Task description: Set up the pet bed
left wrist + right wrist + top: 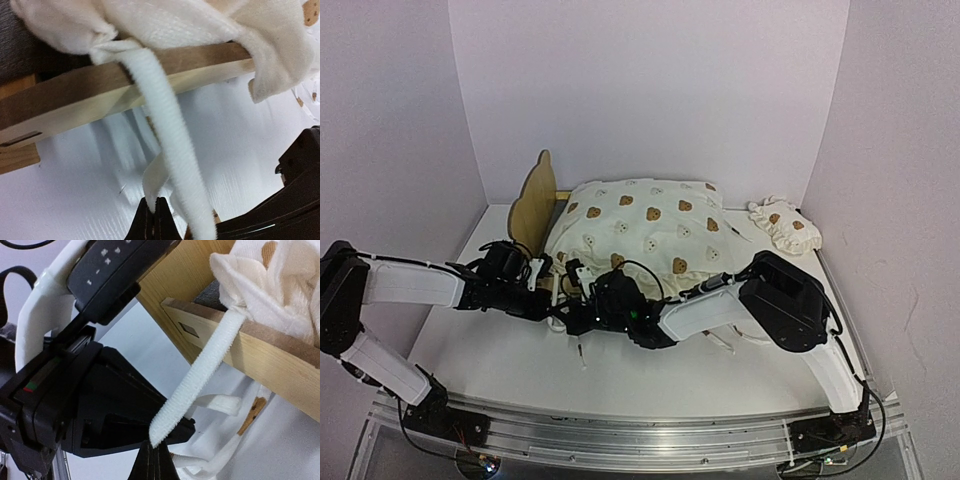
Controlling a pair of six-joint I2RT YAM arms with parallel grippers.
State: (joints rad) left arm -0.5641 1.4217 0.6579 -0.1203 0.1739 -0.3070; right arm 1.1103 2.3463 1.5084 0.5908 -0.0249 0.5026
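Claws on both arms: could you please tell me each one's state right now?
Left claw: shut, pinching the flat tie strap.
Right claw: shut on the end of the fuzzy tie string.

A cream bear-print cushion [640,225] (one of its tie strings [200,372] taut) sits near a small pillow [785,228].

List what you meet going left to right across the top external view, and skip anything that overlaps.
Left arm's white forearm → pet bed, its curved headboard standing up → large bear-print cushion → small bear-print pillow.
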